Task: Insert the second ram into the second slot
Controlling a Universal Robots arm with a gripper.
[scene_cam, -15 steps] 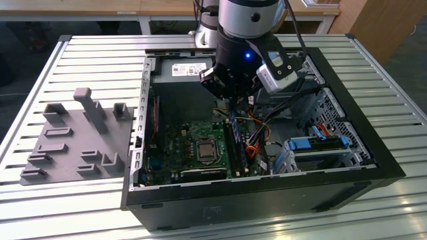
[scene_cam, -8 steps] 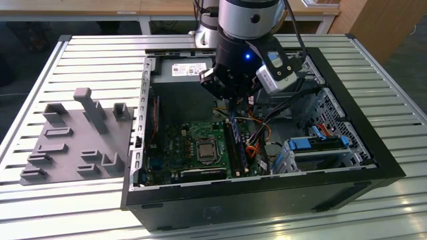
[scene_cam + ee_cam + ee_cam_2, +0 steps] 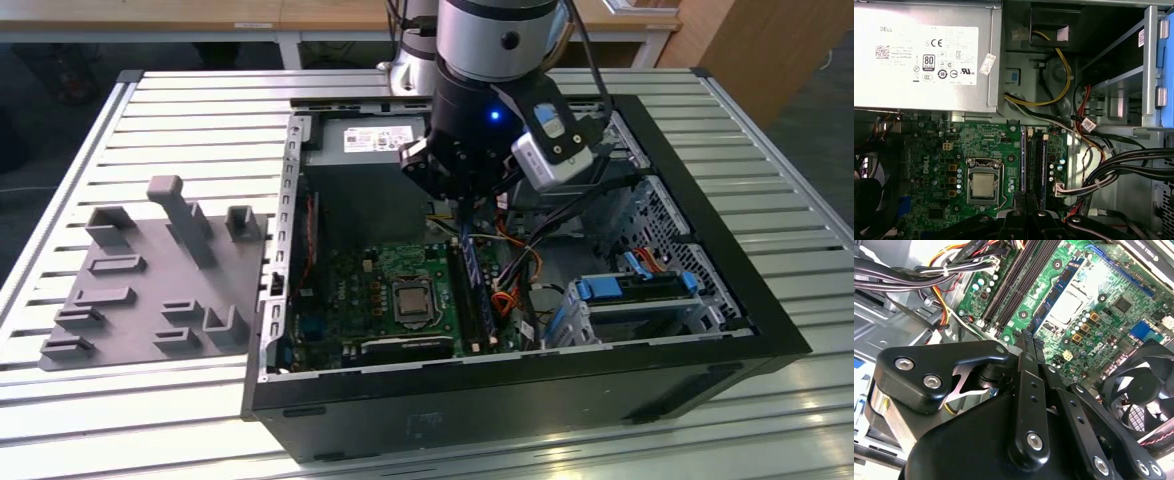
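The open computer case [image 3: 534, 400] lies on a slatted metal table [image 3: 174, 100], occupying the centre and the exterior view's right. A grey fixture plate [image 3: 147, 290] with upright holders rests on the table at the exterior view's left, apart from the case. The arm enters from the upper centre of the exterior view, and the gripper [image 3: 463, 212] is positioned inside the case, above the far end of the memory slot bank [image 3: 481, 300]. In the second wrist view the gripper [image 3: 1030, 338] has its fingertips [image 3: 1026, 335] brought together with no visible gap, and the end of the thin blue strip is clamped between them. In the first wrist view the gripper [image 3: 1026, 197] lies in line with the slot bank [image 3: 1034, 160]. The second ram [image 3: 475, 295], a thin blue strip, is held on edge by the gripper over the slot bank on the green motherboard [image 3: 354, 280]. The strip is not yet fully seated. The power supply [image 3: 924, 55] sits beyond the motherboard. Blue drive-bay clips [image 3: 634, 285] sit at the exterior view's right of the case.
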